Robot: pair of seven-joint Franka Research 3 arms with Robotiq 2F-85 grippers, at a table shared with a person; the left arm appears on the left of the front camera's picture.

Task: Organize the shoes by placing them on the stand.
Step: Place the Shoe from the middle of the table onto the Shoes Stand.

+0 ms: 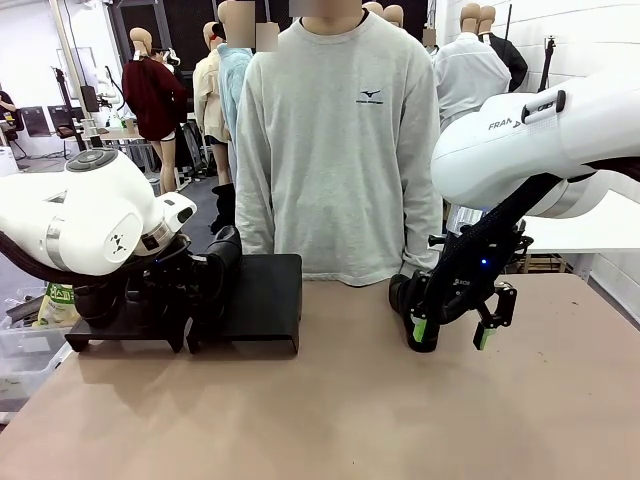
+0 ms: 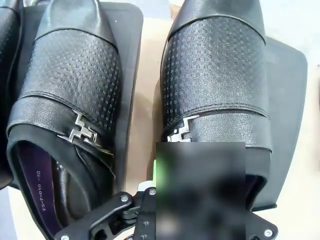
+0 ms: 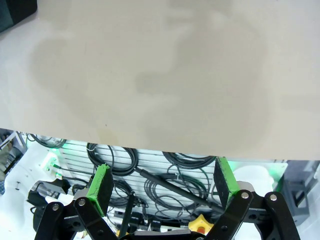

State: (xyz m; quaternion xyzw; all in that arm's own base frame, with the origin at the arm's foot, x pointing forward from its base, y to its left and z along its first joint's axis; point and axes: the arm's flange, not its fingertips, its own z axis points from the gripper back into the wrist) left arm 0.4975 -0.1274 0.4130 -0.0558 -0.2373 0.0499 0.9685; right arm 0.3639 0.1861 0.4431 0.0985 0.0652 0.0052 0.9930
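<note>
Two black shoes with textured bands and metal buckles lie side by side in the left wrist view. One shoe (image 2: 70, 85) rests on the left riser of the stand (image 2: 127, 30). The other shoe (image 2: 215, 75) rests on the right riser (image 2: 290, 95). My left gripper (image 2: 159, 172) is shut at the heel rim of this right-hand shoe (image 1: 222, 255); a blur hides the contact. The edge of a third shoe (image 2: 6, 40) shows at far left. My right gripper (image 1: 455, 330) hangs open well above the table, nothing between its pads (image 3: 102, 192). A dark rounded shape (image 1: 400, 292), apparently a shoe, sits behind it.
A person in a grey sweatshirt (image 1: 340, 150) stands at the far side, directly behind the table (image 1: 330, 410). The black stand (image 1: 265, 300) occupies the far left. The right wrist view looks past the table's edge (image 3: 150, 147) onto cables below.
</note>
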